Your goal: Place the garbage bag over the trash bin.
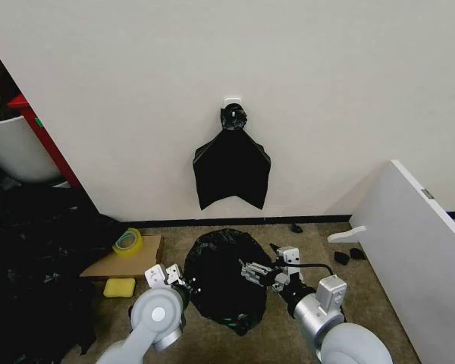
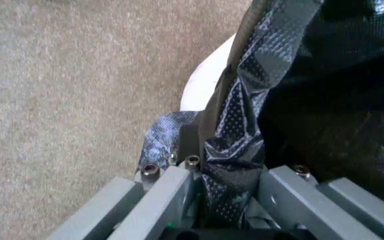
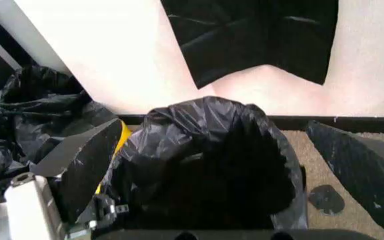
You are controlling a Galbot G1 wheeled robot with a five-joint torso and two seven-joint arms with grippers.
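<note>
**Kid:** Where is the bag now?

**Helper:** The bag (image 1: 224, 277) sits on the floor, down in front of the wall. It is draped over the bin (image 2: 209, 75), so only a bit of white rim peeks out beside the left tool.

**Kid:** What is the left tool doing?

**Helper:** The left tool (image 2: 222, 200) is at the bag's left side. Its fingers are pinched on a fold of the bag, right by the rim.

**Kid:** And the right tool?

**Helper:** The right tool (image 1: 256, 271) is at the bag's right edge. Its fingers (image 3: 85, 160) stand wide apart and hold nothing. The bag's open mouth lies between them.

**Kid:** So what is the job right now?

**Helper:** I think it is pulling the bag's edge down over the rim, all the way round.

**Kid:** How do you do that well?

**Helper:** Pull slowly and straight down on the left side. The bag is thin, so a hard tug could rip it. The bin is light, so a sideways pull could tip it. The right tool should grab the far edge and stretch it gently outward first. Then both sides go down evenly.

**Kid:** What is the black thing on the wall?

**Helper:** That is a bundle (image 1: 231, 168) of other bags. Leave it alone.
</note>
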